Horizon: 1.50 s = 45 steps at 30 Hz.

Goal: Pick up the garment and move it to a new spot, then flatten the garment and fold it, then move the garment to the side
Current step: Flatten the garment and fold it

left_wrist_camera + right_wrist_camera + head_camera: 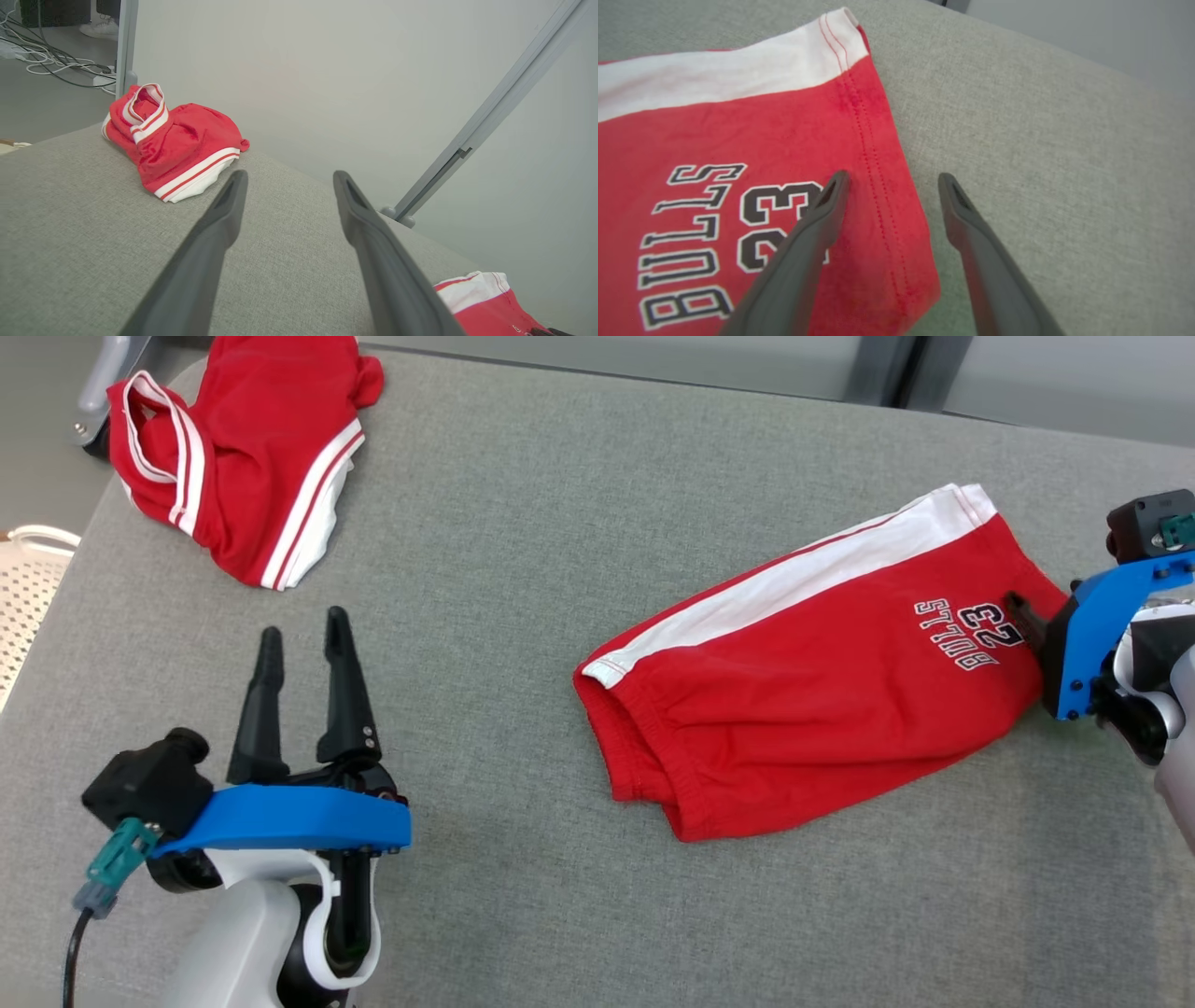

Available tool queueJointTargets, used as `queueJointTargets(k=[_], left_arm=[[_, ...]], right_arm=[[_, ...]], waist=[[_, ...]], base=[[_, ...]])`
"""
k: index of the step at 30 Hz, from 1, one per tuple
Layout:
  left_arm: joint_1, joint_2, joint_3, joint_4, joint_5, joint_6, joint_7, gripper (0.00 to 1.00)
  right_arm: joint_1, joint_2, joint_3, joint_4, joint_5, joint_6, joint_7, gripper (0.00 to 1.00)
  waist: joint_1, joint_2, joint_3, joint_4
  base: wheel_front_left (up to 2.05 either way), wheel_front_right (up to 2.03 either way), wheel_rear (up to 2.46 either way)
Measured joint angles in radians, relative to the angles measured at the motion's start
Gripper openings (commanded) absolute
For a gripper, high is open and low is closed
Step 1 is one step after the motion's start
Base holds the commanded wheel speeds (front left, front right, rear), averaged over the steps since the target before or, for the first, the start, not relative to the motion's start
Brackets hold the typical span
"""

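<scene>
Top of crumpled red garment (233,448) beyond head view's edge; right gripper (1018,610) fingers mostly behind blue bracket (1097,630).

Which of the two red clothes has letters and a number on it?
The flat folded shorts by the right fingers; they read BULLS 23. The crumpled garment shows only white stripes.

Things in view, counted
Two red garments: shorts (822,691) and a crumpled garment (233,457). Two grippers: left gripper (303,625), right gripper (894,179). One grey table top.
</scene>
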Motion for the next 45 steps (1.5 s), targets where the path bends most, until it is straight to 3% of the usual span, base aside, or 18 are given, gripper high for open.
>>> queueJointTargets(k=[10, 12, 13, 14, 15, 28, 38, 45], left_arm=[[0.042, -0.051, 0.079, -0.001, 0.033, -0.042, 0.000, 1.00], [0.042, -0.056, 0.084, 0.005, 0.038, -0.046, 0.000, 1.00], [0.042, -0.060, 0.086, 0.006, 0.042, -0.050, 0.000, 1.00], [0.042, -0.064, 0.088, 0.009, 0.045, -0.052, 0.000, 1.00], [0.042, -0.069, 0.089, 0.012, 0.049, -0.053, 0.000, 1.00], [0.039, -0.076, 0.086, 0.034, 0.078, -0.072, 0.003, 1.00], [0.045, -0.057, 0.055, 0.030, 0.095, -0.070, 0.034, 1.00], [0.053, -0.043, 0.042, 0.037, 0.114, -0.052, 0.054, 1.00]], right_arm=[[-0.017, -0.009, 0.022, 0.011, 0.047, -0.001, 0.096, 1.00], [-0.020, -0.011, 0.040, 0.000, 0.051, -0.002, 0.108, 0.46], [-0.021, -0.012, 0.051, -0.009, 0.051, -0.002, 0.113, 0.29], [-0.021, -0.012, 0.062, -0.016, 0.051, -0.002, 0.117, 0.20], [-0.021, -0.012, 0.073, -0.023, 0.051, -0.002, 0.119, 0.00], [-0.028, 0.025, 0.087, -0.048, 0.086, 0.000, 0.015, 0.00], [0.121, 0.053, 0.009, -0.087, 0.193, 0.000, -0.122, 0.00], [0.207, 0.119, -0.047, -0.095, 0.243, 0.000, -0.198, 0.00]], waist=[[-0.0001, -0.0001, 0.036, 0.026], [-0.0001, -0.0001, 0.038, 0.028], [-0.0001, -0.0001, 0.038, 0.029], [-0.0001, -0.0001, 0.037, 0.028], [-0.0001, -0.0001, 0.037, 0.028], [0.0000, 0.0002, 0.007, -0.049], [-0.0001, 0.0001, -0.050, -0.214], [-0.0001, 0.0002, -0.081, -0.336]], base=[[0.00, 0.00, 0.00], [0.00, 0.00, 0.00], [0.00, 0.00, 0.00], [0.00, 0.00, 0.00], [0.00, 0.00, 0.00], [0.00, 0.00, 0.00], [0.00, 0.00, 0.00], [0.00, 0.00, 0.00]])
